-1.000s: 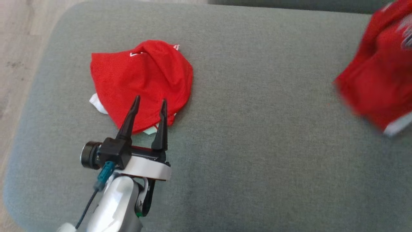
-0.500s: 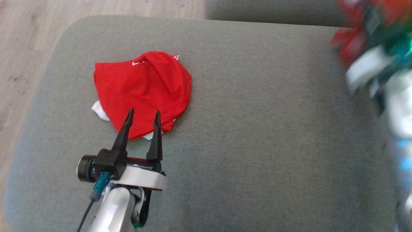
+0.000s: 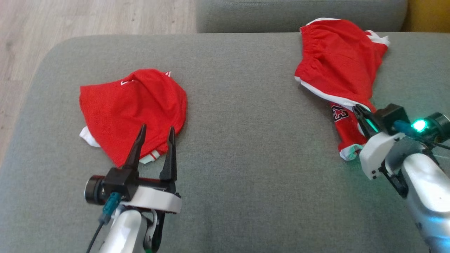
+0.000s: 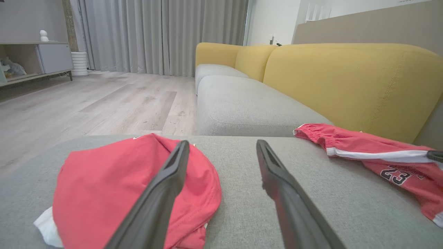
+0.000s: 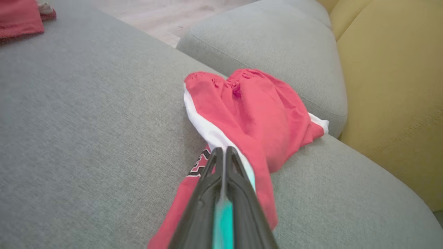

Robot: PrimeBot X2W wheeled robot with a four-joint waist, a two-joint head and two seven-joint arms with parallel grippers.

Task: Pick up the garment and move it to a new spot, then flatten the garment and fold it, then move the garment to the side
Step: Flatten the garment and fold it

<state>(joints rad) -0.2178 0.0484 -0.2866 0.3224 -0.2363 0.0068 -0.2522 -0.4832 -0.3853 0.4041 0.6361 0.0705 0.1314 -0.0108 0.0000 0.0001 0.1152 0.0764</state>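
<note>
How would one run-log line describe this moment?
right gripper: shut on red shorts | left gripper: open, at crumpled red garment | surface: grey cushion

There are 2 red garments: the left garment [image 3: 132, 105] at 9 o'clock and the right garment [image 3: 337, 59] at 2 o'clock. There are 2 grippers: the left gripper [image 3: 157, 127] at 7 o'clock and the right gripper [image 3: 357, 108] at 4 o'clock. There are 2 grey seat cushions: the near cushion [image 3: 246, 158] underneath and the far cushion [image 3: 299, 15] at 12 o'clock.
</note>
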